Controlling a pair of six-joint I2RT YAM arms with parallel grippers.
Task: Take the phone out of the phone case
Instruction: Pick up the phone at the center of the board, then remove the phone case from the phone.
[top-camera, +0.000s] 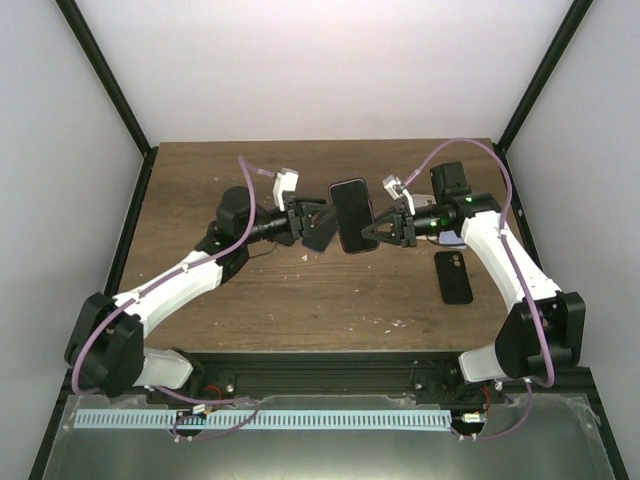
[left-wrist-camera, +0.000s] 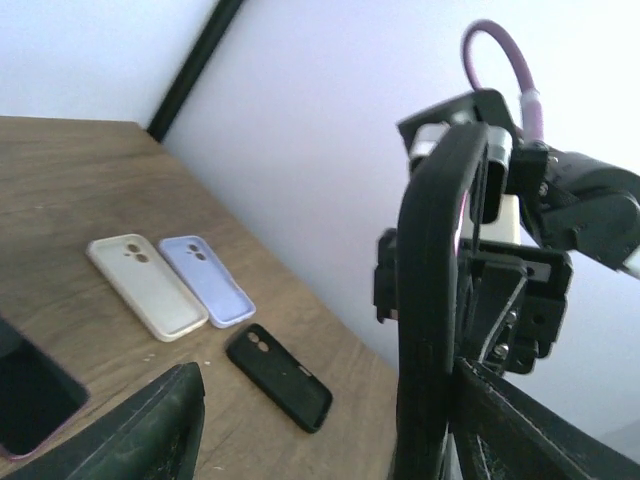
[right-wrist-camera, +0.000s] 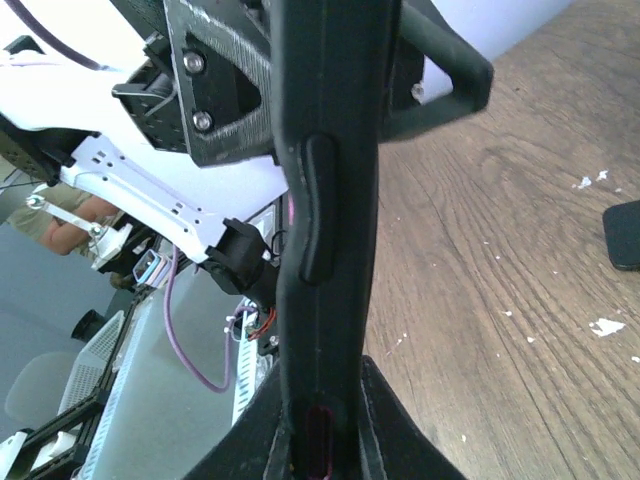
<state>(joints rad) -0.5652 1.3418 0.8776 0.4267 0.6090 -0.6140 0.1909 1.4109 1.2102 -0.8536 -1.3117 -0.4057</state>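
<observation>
The phone in its black phone case (top-camera: 350, 205) is held off the table at the middle, between the two arms. My right gripper (top-camera: 368, 233) is shut on its right edge. In the right wrist view the cased phone (right-wrist-camera: 325, 150) runs edge-on up the frame, and the right gripper (right-wrist-camera: 320, 425) clamps its lower end. My left gripper (top-camera: 322, 228) is open at the phone's left side. From the left wrist the cased phone (left-wrist-camera: 435, 280) stands edge-on against the right-hand finger (left-wrist-camera: 540, 430) of the left gripper (left-wrist-camera: 330, 400). The other finger (left-wrist-camera: 150, 430) is well apart from it.
A loose black case (top-camera: 453, 277) (left-wrist-camera: 280, 377) (right-wrist-camera: 622, 235) lies on the wooden table (top-camera: 300, 290) at the right. Beyond it lie a white case (left-wrist-camera: 145, 285) and a lavender case (left-wrist-camera: 205, 280). A dark flat device with a pinkish rim (left-wrist-camera: 30, 390) lies nearer.
</observation>
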